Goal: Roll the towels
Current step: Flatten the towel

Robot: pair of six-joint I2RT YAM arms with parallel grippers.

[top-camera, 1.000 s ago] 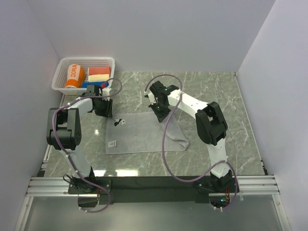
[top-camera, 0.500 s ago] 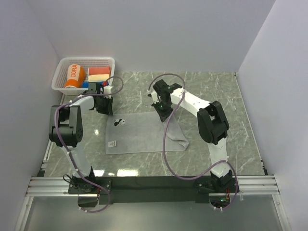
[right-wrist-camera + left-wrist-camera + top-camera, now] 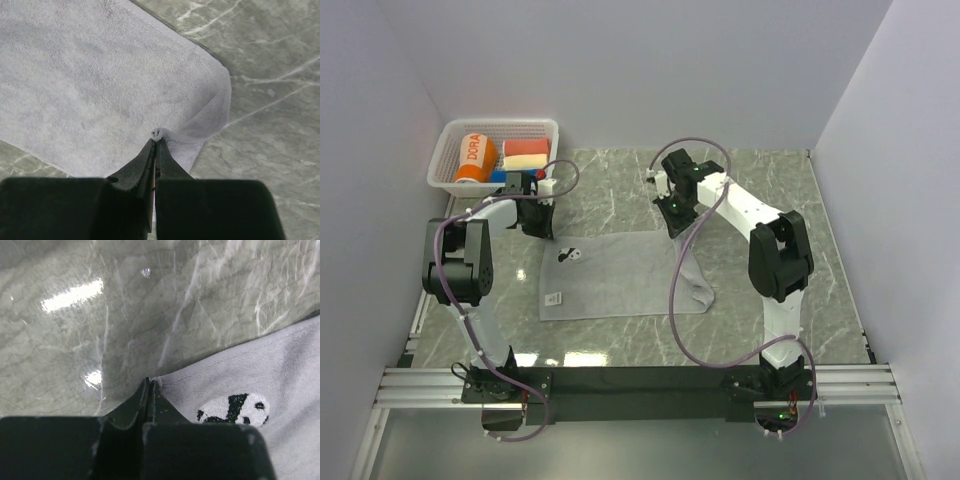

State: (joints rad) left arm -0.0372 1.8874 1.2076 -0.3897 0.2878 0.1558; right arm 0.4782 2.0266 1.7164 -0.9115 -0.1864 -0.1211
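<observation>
There are two arms (image 3: 455, 262) (image 3: 775, 255), one grey towel (image 3: 620, 280), one orange towel (image 3: 475, 156), one white basket (image 3: 500, 124) and three small rolls (image 3: 525, 160).

Plain pale walls box the scene in: the back wall (image 3: 650, 70) straight ahead, the left wall (image 3: 365, 200) and the right wall (image 3: 910, 220) angling in on either side. Below them lies the desk (image 3: 840, 260), a glossy grey-green marble pattern with white veining. Bright glare (image 3: 72, 295) streaks across it in the left wrist view. At the near edge, a silver metal rail (image 3: 420, 385) runs across.
</observation>
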